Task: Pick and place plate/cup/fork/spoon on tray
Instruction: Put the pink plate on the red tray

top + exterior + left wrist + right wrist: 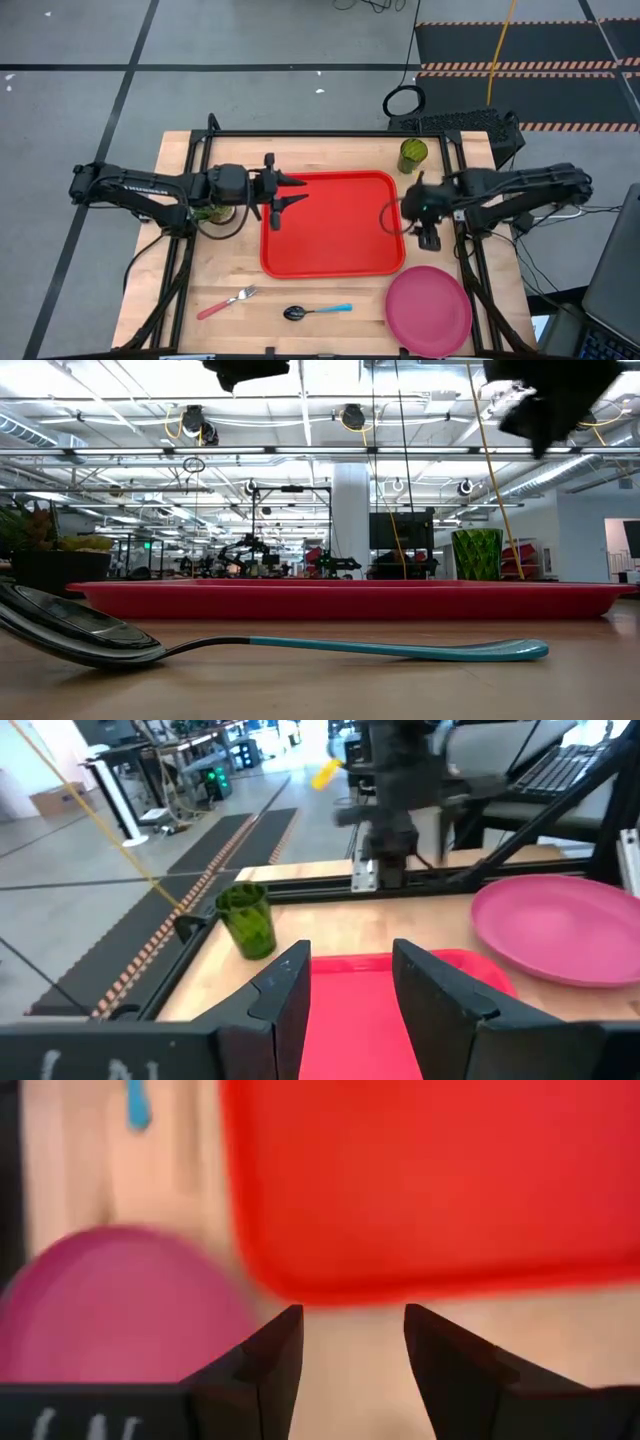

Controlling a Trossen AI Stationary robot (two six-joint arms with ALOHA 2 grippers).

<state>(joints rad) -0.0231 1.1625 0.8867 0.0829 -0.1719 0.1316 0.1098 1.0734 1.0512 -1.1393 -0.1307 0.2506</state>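
— What worried you most, standing there?

— The plate [429,310]. It lay at the near right corner of the table [330,155], its rim right at the edge, just off the near right corner of the tray [332,225]. My guess was that a flat plate gives two fingers little to bite on, so a poor grab could have pushed it off the table instead of lifting it.

— And the smaller things?

— The fork [226,302] and the spoon [317,311] lay flat on the wood near the front, left of the plate; they looked easy to skid. The cup [412,156] stood upright by the far right corner of the tray, apart from it, and a sideways knock might have tipped it. The tray held nothing.

— How were the arms placed?

— The right gripper [429,236] hung between the tray's right edge and the plate, pointing toward the near side, jaws part open and empty. The left gripper [289,198] reached in level over the tray's left edge, fingers part open too, holding nothing.
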